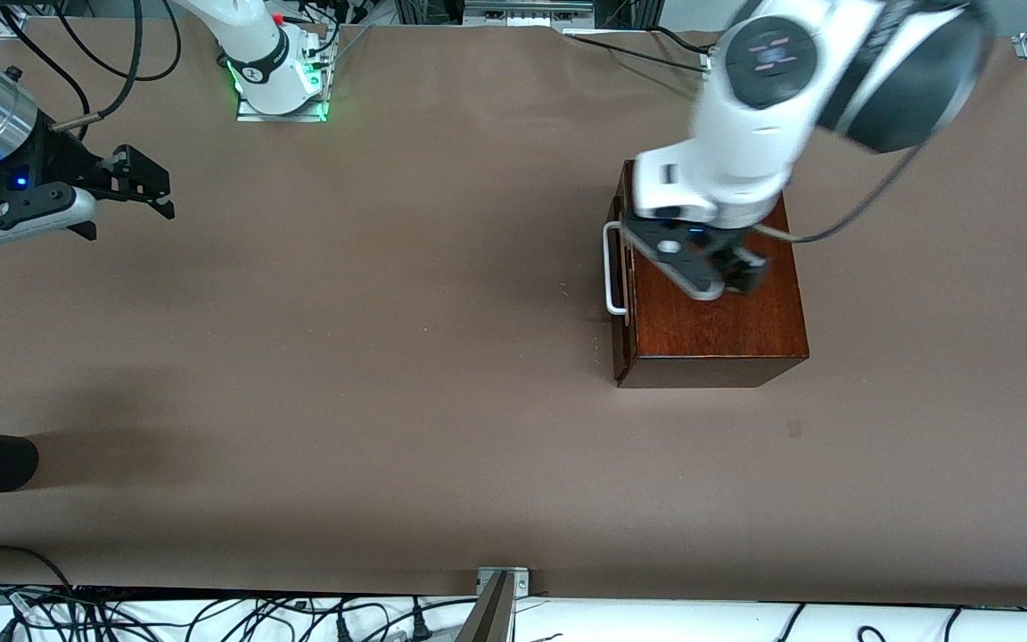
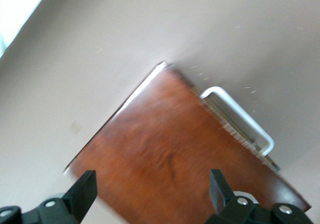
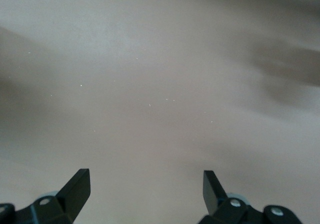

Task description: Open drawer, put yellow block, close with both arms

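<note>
The dark mahogany box (image 1: 717, 303) sits on the brown tabletop (image 1: 371, 357) toward the left arm's end, with the drawer (image 1: 622, 267) pushed fully in and its white U-shaped handle (image 1: 612, 269) facing the right arm's end. The left claw (image 1: 732, 275) hangs over the top of the box, its fingers (image 2: 84, 190) spread wide with nothing between them. The right claw (image 1: 135, 192) hovers over bare tabletop at the right arm's end, well apart from the box, its fingers (image 3: 79, 184) also spread and empty. The yellow block shows in no view.
</note>
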`<act>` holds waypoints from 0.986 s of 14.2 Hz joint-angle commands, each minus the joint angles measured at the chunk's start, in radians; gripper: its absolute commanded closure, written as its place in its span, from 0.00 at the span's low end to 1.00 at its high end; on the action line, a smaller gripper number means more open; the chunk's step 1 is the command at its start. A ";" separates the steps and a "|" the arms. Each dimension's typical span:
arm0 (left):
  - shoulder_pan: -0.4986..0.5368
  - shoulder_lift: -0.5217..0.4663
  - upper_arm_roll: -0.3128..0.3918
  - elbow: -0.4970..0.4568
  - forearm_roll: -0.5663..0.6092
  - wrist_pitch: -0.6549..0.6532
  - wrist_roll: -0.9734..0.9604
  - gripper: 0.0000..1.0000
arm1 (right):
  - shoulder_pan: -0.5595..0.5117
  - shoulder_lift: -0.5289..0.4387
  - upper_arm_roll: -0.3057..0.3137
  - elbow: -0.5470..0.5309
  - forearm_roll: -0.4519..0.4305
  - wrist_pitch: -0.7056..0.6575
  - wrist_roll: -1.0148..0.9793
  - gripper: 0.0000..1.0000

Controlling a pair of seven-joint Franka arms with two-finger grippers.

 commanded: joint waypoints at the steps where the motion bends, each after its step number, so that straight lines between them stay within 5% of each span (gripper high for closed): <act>1: 0.075 0.002 -0.005 0.088 -0.022 -0.110 -0.098 0.00 | -0.010 0.002 0.008 0.006 -0.015 0.002 0.016 0.00; 4: 0.149 -0.063 0.076 0.055 -0.135 -0.137 -0.359 0.00 | -0.013 0.000 0.005 0.006 -0.017 -0.006 0.014 0.00; 6: 0.149 -0.181 0.183 -0.099 -0.190 -0.034 -0.461 0.00 | -0.012 0.000 0.008 0.006 -0.015 -0.001 0.014 0.00; 9: 0.150 -0.321 0.248 -0.330 -0.200 0.182 -0.456 0.00 | -0.004 -0.001 0.013 0.006 -0.017 -0.003 0.016 0.00; 14: 0.158 -0.292 0.243 -0.320 -0.171 0.144 -0.449 0.00 | -0.004 -0.003 0.013 0.006 -0.015 -0.006 0.016 0.00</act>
